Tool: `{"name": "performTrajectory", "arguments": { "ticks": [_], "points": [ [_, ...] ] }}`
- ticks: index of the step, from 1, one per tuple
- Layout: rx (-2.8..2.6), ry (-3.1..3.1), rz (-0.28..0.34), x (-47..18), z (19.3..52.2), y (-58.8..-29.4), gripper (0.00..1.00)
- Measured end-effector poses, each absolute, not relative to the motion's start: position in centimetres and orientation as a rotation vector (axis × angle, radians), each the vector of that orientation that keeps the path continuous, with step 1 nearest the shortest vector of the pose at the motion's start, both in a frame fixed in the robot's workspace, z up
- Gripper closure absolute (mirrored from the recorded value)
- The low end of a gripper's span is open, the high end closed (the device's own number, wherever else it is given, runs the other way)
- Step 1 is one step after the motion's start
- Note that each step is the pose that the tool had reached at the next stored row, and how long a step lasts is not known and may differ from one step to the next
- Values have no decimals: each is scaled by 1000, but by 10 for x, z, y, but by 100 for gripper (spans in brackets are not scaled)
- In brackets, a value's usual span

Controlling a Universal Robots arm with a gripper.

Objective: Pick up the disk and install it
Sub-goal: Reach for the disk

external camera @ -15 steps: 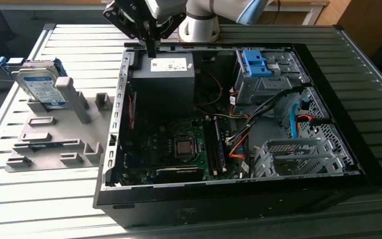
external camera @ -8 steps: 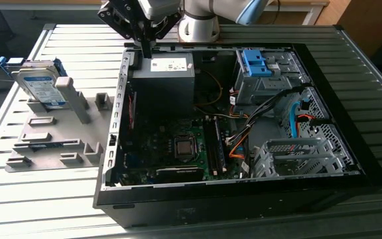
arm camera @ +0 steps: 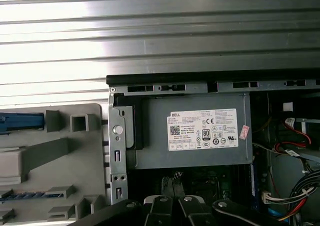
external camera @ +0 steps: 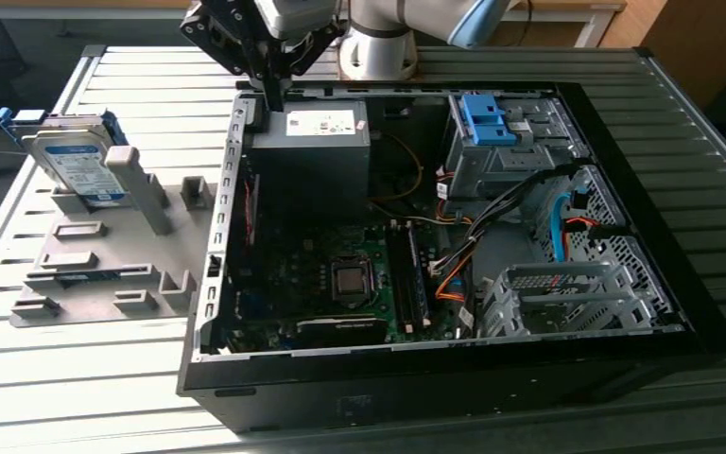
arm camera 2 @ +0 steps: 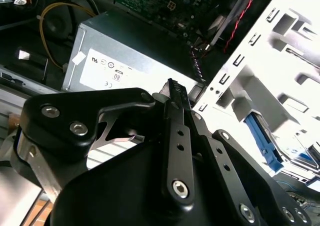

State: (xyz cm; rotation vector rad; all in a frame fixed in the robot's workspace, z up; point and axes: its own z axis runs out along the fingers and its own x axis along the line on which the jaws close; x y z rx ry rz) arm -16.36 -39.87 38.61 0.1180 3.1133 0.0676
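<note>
The disk (external camera: 71, 159), a silver drive with a white-and-blue label in a blue frame, leans upright in a grey holder (external camera: 136, 189) at the exterior view's left, outside the computer case. In the second wrist view its blue frame (arm camera 2: 261, 138) shows past the case wall, and the first wrist view catches its blue edge (arm camera: 20, 121). My black gripper (external camera: 268, 93) hangs over the case's far left corner, above the power supply, well apart from the disk. Its fingers (arm camera 2: 172, 93) meet at the tips with nothing between them, so it is shut.
The open computer case (external camera: 665, 284) fills the middle and the exterior view's right. Inside are a dark grey power supply with a white sticker (external camera: 313, 142), a motherboard (external camera: 337, 274), cables, a bare blue bracket (external camera: 487, 118) and a metal drive cage (external camera: 565, 293). A grey fixture plate (external camera: 98, 270) lies left of the case.
</note>
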Motion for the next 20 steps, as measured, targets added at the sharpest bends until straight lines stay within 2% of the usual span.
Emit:
{"name": "performTrajectory", "arguments": {
  "ticks": [20],
  "points": [
    [118, 3114, 68, -175, 384, -399, 89]
  ]
}}
